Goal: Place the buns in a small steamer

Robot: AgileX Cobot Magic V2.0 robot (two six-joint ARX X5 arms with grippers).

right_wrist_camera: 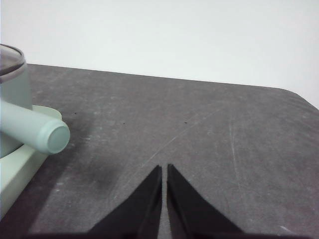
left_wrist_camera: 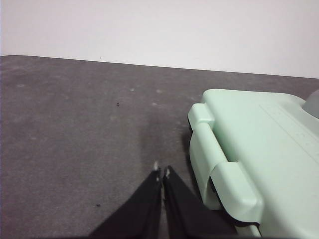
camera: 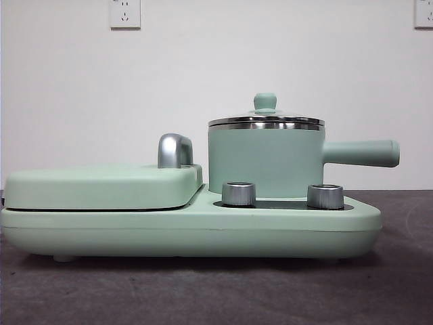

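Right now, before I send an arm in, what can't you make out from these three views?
- Buns: in no view.
- Inside of the mint-green round pot: front view, hidden by its wall and green-knobbed glass lid.
- Inside of the flat mint-green hinged griddle: shut.
- Left gripper and right gripper: absent from the front view.

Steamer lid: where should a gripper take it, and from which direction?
Best by the green knob on top of the lid, coming straight down. The knob stands upright at the centre, narrow enough for the jaws; the lid's steel rim looks too wide and flush with the steamer.
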